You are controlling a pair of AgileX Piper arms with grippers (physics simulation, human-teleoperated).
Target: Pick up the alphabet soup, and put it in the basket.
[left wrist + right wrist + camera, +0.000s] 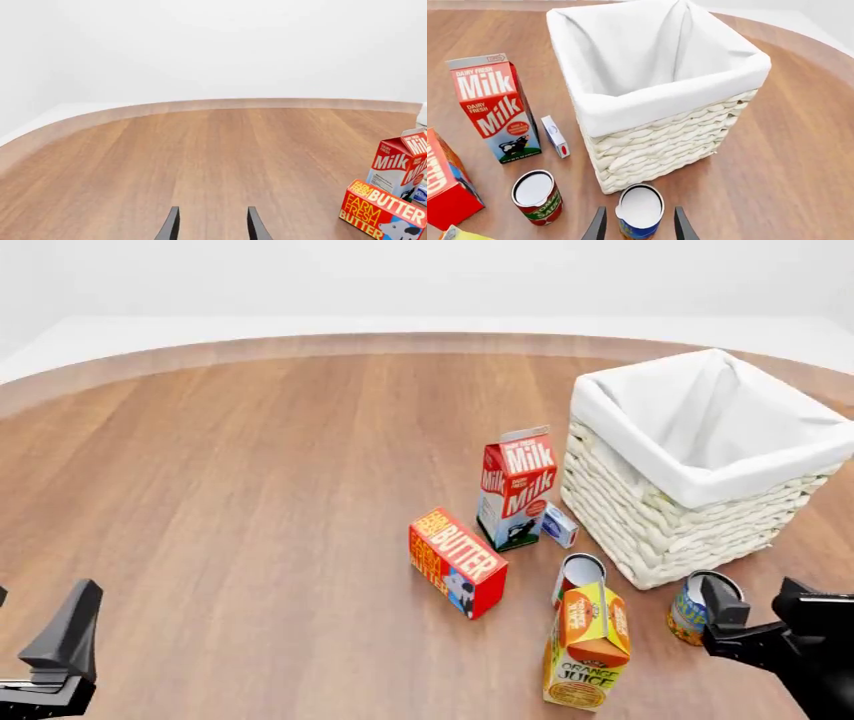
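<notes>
with its fingers spread either side of the upright soup [640,212], the right gripper [640,226] is far nearer than the left gripper [212,225], also spread, well apart. the can stands just beside the basket [627,117], on the gripper's side.

Soup can [640,212]: small cylinder, blue label with yellow-green print, flat silvery-white top; upright on table, just beside basket's near corner, apart from it.
Basket [667,515]: large, square, cream-white weave, white cloth liner folded over rim; upright, open, nothing visible inside; on table's right side in front view, beyond can.
</notes>
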